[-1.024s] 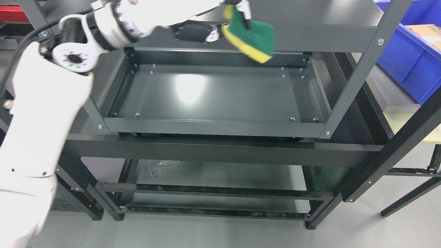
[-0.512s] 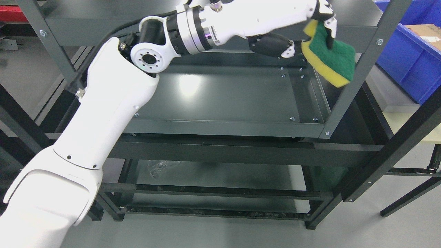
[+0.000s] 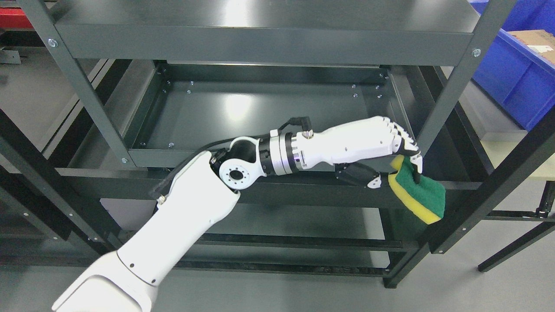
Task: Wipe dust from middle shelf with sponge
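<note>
From the head view, you see your left arm come in from the lower left and stretch across the front of the dark grey metal rack [image 3: 455, 86]. Your left hand [image 3: 390, 145] sits at the right end of that reach, its fingers [image 3: 407, 141] curled down over the top edge of the sponge [image 3: 418, 195] and its thumb pressing from below, so the hand is closed on the sponge. The sponge shows a green scouring face toward you and a yellow foam layer along its lower left edge; it hangs tilted, lower corner pointing down and right.

You hold the sponge in front of the rack, just beside the right front post and below the front lip of the middle shelf [image 3: 269, 112]; it is not touching the shelf surface. The middle shelf is a shallow tray with a bright glare patch near its centre. A top shelf [image 3: 260, 26] sits above it. A blue bin [image 3: 516, 78] stands to the right of the rack.
</note>
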You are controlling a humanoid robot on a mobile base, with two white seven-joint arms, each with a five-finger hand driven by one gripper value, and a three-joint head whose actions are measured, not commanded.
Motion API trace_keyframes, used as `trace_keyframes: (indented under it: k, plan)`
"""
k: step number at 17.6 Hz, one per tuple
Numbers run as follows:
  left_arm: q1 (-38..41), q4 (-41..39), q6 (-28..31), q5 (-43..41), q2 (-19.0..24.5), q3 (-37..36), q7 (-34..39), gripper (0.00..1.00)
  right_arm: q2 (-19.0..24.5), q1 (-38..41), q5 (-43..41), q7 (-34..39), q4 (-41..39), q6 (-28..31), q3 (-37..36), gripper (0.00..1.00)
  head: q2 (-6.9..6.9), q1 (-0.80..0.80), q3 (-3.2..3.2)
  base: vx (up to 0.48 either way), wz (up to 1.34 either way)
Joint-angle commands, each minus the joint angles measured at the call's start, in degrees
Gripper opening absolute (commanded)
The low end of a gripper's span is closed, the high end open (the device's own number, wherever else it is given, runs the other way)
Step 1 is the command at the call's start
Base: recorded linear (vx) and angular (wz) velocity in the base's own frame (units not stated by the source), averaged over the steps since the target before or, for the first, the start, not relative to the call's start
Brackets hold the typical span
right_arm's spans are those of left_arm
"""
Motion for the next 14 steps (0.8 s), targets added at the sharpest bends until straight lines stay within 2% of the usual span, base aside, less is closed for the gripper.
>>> trace_keyframes:
  k: [1, 4, 7, 10, 14]
  plan:
    - [17.14, -0.34, 2.58, 2.08, -1.66, 18.87, 7.71, 0.03, -1.0, 0.01, 0.0, -0.02, -1.0, 0.04, -0.01, 1.0, 0.0, 0.0, 0.0, 0.0, 0.0]
    - [20.49, -0.6, 8.53, 5.85, -1.66, 30.56, 13.62, 0.03, -1.0, 0.01, 0.0, -0.02, -1.0, 0.04, -0.01, 1.0, 0.0, 0.0, 0.0, 0.0, 0.0]
    - [21.64, -2.87, 19.76, 15.15, -1.66, 37.78, 16.95, 0.03, -1.0, 0.01, 0.0, -0.02, -1.0, 0.04, -0.01, 1.0, -0.01, 0.0, 0.0, 0.0, 0.0]
    - [26.54, -11.03, 30.16, 17.29, -1.66, 39.3, 25.9, 0.03, -1.0, 0.01, 0.0, -0.02, -1.0, 0.04, -0.01, 1.0, -0.01, 0.0, 0.0, 0.0, 0.0]
    - [35.69, -23.86, 31.32, 17.29, -1.66, 39.12, 27.08, 0.01, -1.0, 0.01, 0.0, -0.02, -1.0, 0.04, -0.01, 1.0, -0.01, 0.0, 0.0, 0.0, 0.0]
